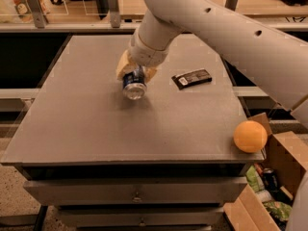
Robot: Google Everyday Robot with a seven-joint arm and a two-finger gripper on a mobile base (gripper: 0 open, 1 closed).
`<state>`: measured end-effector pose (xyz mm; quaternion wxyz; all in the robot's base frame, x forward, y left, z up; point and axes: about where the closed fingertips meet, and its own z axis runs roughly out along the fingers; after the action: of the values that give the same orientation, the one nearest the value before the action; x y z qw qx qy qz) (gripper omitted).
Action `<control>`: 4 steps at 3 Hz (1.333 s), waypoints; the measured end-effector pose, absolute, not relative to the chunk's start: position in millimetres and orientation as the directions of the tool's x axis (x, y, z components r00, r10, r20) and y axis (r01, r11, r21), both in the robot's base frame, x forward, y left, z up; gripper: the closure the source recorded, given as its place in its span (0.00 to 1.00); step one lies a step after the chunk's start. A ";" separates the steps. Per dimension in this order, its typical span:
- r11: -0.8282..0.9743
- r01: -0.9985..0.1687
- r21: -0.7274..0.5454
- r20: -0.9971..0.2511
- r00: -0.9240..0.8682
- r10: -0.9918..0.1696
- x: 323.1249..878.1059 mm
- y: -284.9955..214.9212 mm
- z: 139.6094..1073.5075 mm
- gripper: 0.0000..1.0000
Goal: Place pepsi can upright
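The pepsi can [134, 84] is blue with a silver end turned toward the camera. It is tilted, held over the middle of the grey table [96, 129]. My gripper [136, 72] hangs from the white arm that reaches in from the upper right. Its tan fingers [123, 65] are shut on the can from both sides. The can's far end is hidden behind the gripper. I cannot tell whether the can touches the tabletop.
A flat black wrapped bar [192, 78] lies right of the can. An orange [250, 136] sits at the table's front right corner. Cardboard boxes [284, 162] with clutter and a dark can [269, 178] stand on the floor at right. A shelf rail runs behind the table.
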<state>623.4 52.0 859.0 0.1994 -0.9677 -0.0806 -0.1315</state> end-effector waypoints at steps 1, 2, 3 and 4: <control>-0.821 0.336 -0.462 0.319 0.927 0.200 612.7 49.2 872.0 1.00; -0.792 0.421 -0.442 0.361 0.892 0.273 610.4 50.6 874.2 1.00; -0.793 0.429 -0.433 0.359 0.889 0.285 610.6 52.0 872.6 1.00; -0.757 0.500 -0.421 0.396 0.852 0.342 609.0 53.1 870.3 1.00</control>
<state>609.0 53.1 870.3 0.2641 -0.9253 -0.2275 -0.1492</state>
